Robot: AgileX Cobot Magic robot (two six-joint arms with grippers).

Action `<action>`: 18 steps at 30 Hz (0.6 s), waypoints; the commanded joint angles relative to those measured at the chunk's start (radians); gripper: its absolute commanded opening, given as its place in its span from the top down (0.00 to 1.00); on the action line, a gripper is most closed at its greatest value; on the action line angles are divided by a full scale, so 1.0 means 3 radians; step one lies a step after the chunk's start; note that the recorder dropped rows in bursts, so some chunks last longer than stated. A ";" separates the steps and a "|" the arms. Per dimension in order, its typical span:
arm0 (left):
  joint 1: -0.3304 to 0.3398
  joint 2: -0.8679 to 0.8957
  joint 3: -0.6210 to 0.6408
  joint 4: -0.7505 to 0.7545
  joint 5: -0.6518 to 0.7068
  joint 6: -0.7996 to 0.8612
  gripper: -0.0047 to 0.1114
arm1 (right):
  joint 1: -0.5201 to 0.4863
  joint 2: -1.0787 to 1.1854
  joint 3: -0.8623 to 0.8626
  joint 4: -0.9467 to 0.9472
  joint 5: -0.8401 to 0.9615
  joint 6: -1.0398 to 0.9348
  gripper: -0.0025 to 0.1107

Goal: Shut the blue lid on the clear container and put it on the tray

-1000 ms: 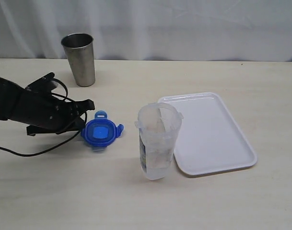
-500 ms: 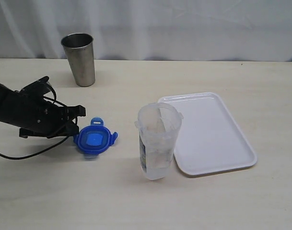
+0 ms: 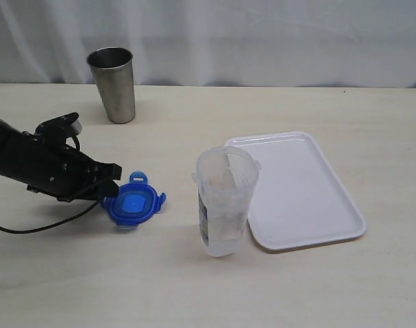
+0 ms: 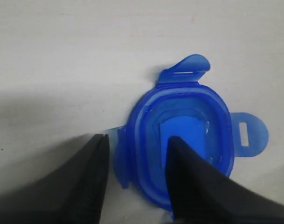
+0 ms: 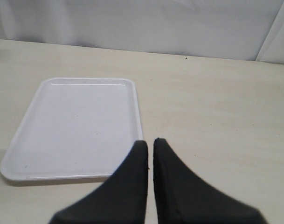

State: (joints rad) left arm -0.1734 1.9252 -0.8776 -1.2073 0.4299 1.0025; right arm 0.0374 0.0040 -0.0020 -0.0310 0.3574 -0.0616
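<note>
The blue lid point(image 3: 134, 205) lies flat on the table, left of the clear container point(image 3: 225, 201), which stands upright and uncovered. My left gripper point(image 3: 112, 186) sits low at the lid's left edge. In the left wrist view the blue lid point(image 4: 193, 135) fills the middle; my left gripper point(image 4: 138, 140) is open, one finger over the lid's top and the other outside its rim. The white tray point(image 3: 300, 188) lies right of the container with nothing on it. In the right wrist view my right gripper point(image 5: 150, 142) is shut and holds nothing, near the tray point(image 5: 76, 121); the exterior view does not show it.
A grey steel cup point(image 3: 113, 83) stands at the back left. A black cable trails from my left arm across the table at the left edge. A white curtain backs the table.
My left gripper, shut before, slid left with the lid moving along beside it, and its jaws have now spread apart over the lid's edge. Container, tray and cup have not moved.
</note>
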 commanded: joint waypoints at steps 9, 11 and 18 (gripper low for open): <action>0.0016 -0.0027 0.0012 0.0298 -0.0037 0.0192 0.61 | -0.0013 -0.0013 0.0007 -0.0009 -0.0008 -0.0006 0.94; 0.0016 0.0050 0.0012 0.0242 -0.0073 0.0192 0.61 | -0.0013 -0.0013 0.0007 -0.0009 -0.0008 -0.0006 0.94; 0.0016 0.0115 0.0012 0.0207 -0.0033 0.0246 0.61 | -0.0013 -0.0013 0.0007 -0.0009 -0.0008 -0.0006 0.94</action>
State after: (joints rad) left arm -0.1734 1.9485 -0.8776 -1.1441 0.4192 1.0709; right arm 0.0374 0.0040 -0.0020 -0.0310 0.3574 -0.0616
